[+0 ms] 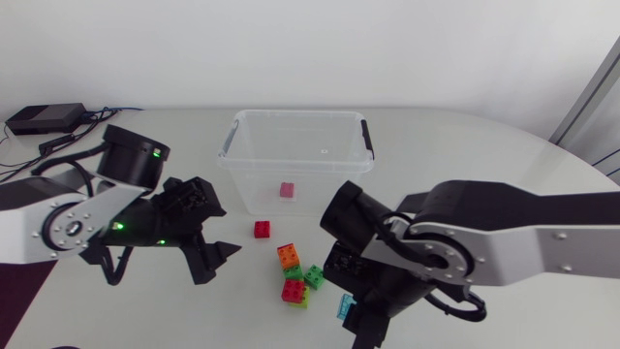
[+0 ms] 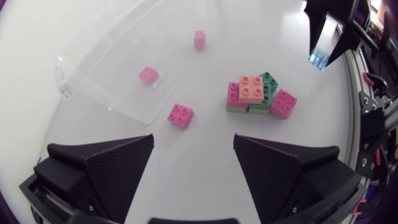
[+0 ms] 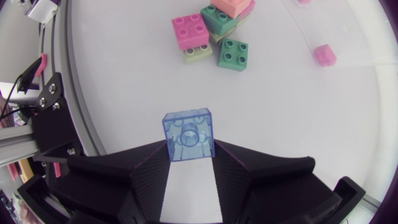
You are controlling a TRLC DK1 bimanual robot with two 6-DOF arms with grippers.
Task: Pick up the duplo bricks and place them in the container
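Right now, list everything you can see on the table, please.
container: 1, clear, centre back.
bricks in container: 2, pinkish red, on its floor.
loose brick: 1, red, just in front of the container.
brick pile: 1, orange, green, red, lime, nearer than the loose brick.
blue brick: 1, see-through, in the right gripper.
black box: 1, far left corner.
left gripper: open, empty.
right gripper: shut on the blue brick.

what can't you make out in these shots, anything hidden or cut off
- Head view: the right gripper is hidden under its own arm; only a corner of the blue brick shows.
- All views: lower bricks of the pile are covered by upper ones; count unclear.
- Left wrist view: the container is cut off by the edge.
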